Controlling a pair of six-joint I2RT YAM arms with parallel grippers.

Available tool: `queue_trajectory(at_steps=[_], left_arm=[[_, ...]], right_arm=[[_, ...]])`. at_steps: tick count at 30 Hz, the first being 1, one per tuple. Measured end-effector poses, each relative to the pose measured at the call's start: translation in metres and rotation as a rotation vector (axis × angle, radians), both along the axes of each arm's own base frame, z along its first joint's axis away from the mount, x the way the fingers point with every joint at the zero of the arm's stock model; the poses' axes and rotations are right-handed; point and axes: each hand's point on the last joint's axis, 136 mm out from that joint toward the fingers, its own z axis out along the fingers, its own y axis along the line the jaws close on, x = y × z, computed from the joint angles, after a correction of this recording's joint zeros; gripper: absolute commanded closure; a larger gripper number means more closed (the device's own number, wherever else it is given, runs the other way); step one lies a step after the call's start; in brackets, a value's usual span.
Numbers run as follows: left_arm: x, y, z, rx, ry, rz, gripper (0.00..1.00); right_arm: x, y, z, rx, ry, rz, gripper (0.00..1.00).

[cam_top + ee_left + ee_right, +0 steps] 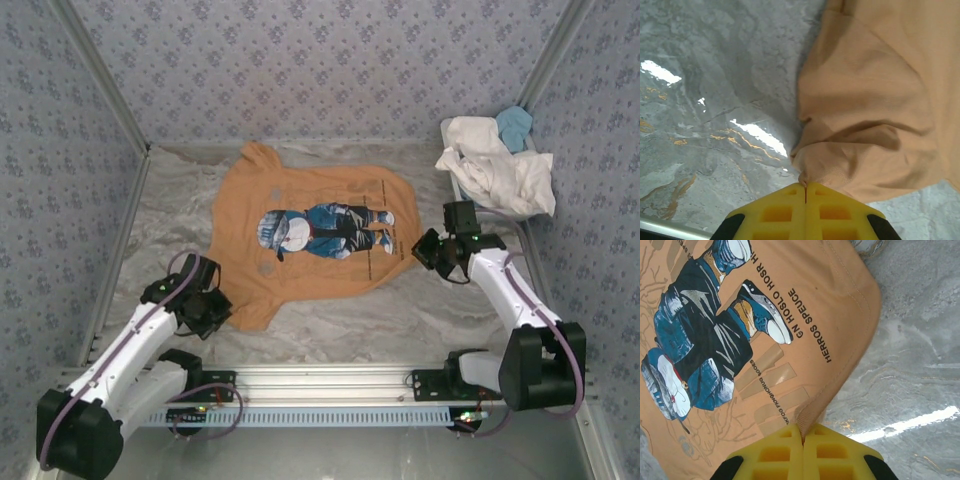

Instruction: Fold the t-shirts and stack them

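Clenching the orange t-shirt [300,190] with both: your left end effector [805,186] and right end effector [802,429] hold it lengthwise between them.

Two arms, same build: left arm [140,348] and right arm [500,288] have white tube links, chunky black joint housings and black bases. A lilac cable [124,336] runs along the outside of each arm, and thinner dark wires curl near the bases. Left gripper [222,312] and right gripper [424,250] have black bodies. In the wrist views the left fingers [777,212] are bright yellow plastic moulded with square pockets, with black corners behind. The right fingers [830,452] are identical.
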Motion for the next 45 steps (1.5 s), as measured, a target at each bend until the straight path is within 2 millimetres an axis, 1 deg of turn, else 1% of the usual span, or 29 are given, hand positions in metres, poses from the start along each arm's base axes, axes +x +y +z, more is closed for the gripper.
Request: queue_trajectory(at_steps=[3,6,10,12,14,16,20,21,22,23,24,25,26,27,28,29,30,31,32,33,36,37,38,39,41,42,43,44,45], left_arm=[[-0.005,0.004,-0.009,0.026,0.045,0.011,1.0],[-0.008,0.012,-0.012,0.071,0.069,0.032,1.0],[-0.013,0.026,-0.011,0.137,0.07,0.067,1.0],[-0.015,0.031,-0.01,0.161,0.064,0.084,1.0],[-0.017,0.036,-0.01,0.183,0.071,0.097,1.0],[-0.018,0.039,-0.011,0.201,0.078,0.109,1.0],[-0.015,0.044,-0.007,0.227,0.068,0.116,1.0],[-0.011,0.044,-0.002,0.232,0.051,0.115,1.0],[-0.006,0.045,0.007,0.238,0.029,0.114,1.0],[0.004,0.045,0.022,0.246,-0.013,0.112,1.0],[0.019,0.046,0.045,0.258,-0.084,0.112,1.0],[0.033,0.047,0.069,0.268,-0.154,0.116,1.0],[0.049,0.049,0.1,0.278,-0.246,0.124,1.0],[0.064,0.051,0.137,0.292,-0.353,0.137,1.0],[0.074,0.055,0.168,0.304,-0.441,0.151,1.0],[0.082,0.061,0.205,0.323,-0.542,0.173,1.0],[0.085,0.068,0.241,0.341,-0.641,0.198,1.0],[0.085,0.074,0.266,0.358,-0.709,0.215,1.0],[0.082,0.082,0.294,0.38,-0.784,0.238,1.0],[0.076,0.089,0.317,0.398,-0.843,0.257,1.0],[0.058,0.11,0.378,0.463,-0.996,0.303,1.0],[0.052,0.115,0.395,0.477,-1.039,0.315,1.0],[0.046,0.12,0.416,0.491,-1.097,0.328,1.0],[0.041,0.123,0.434,0.504,-1.143,0.338,1.0],[0.038,0.126,0.462,0.527,-1.204,0.344,1.0],[0.042,0.125,0.477,0.54,-1.229,0.341,1.0],[0.048,0.123,0.485,0.549,-1.237,0.333,1.0],[0.061,0.118,0.495,0.56,-1.242,0.319,1.0],[0.078,0.113,0.501,0.569,-1.235,0.3,1.0]], right_arm=[[-0.001,0.002,0.004,-0.017,0.003,0.01,1.0],[-0.003,0.017,0.011,-0.015,-0.006,0.054,1.0],[-0.02,0.062,0.018,0.004,-0.01,0.206,1.0],[-0.034,0.087,0.023,0.013,-0.008,0.303,1.0],[-0.049,0.099,0.025,0.024,0.003,0.366,1.0],[-0.063,0.097,0.018,0.041,0.033,0.381,1.0],[-0.1,0.067,-0.027,0.031,0.217,0.328,1.0],[-0.105,0.062,-0.032,0.031,0.246,0.307,1.0],[-0.106,0.059,-0.031,0.036,0.252,0.288,1.0],[-0.099,0.059,-0.022,0.049,0.218,0.277,1.0],[-0.09,0.061,-0.009,0.062,0.172,0.274,1.0],[-0.077,0.065,0.008,0.077,0.106,0.28,1.0],[-0.061,0.073,0.031,0.101,0.016,0.297,1.0],[-0.044,0.082,0.058,0.131,-0.087,0.32,1.0],[-0.031,0.09,0.082,0.16,-0.174,0.34,1.0],[-0.021,0.098,0.107,0.191,-0.264,0.366,1.0],[-0.015,0.105,0.13,0.219,-0.341,0.393,1.0],[-0.012,0.111,0.149,0.246,-0.404,0.42,1.0],[-0.014,0.117,0.166,0.276,-0.458,0.451,1.0],[-0.018,0.123,0.18,0.306,-0.495,0.483,1.0],[-0.04,0.139,0.212,0.397,-0.571,0.585,1.0],[-0.048,0.142,0.221,0.424,-0.588,0.609,1.0],[-0.058,0.145,0.231,0.452,-0.607,0.632,1.0],[-0.064,0.146,0.24,0.476,-0.624,0.644,1.0],[-0.071,0.146,0.259,0.512,-0.664,0.644,1.0],[-0.071,0.146,0.267,0.526,-0.679,0.638,1.0],[-0.068,0.147,0.272,0.536,-0.684,0.631,1.0],[-0.063,0.149,0.277,0.546,-0.687,0.622,1.0],[-0.055,0.152,0.281,0.552,-0.687,0.611,1.0]])
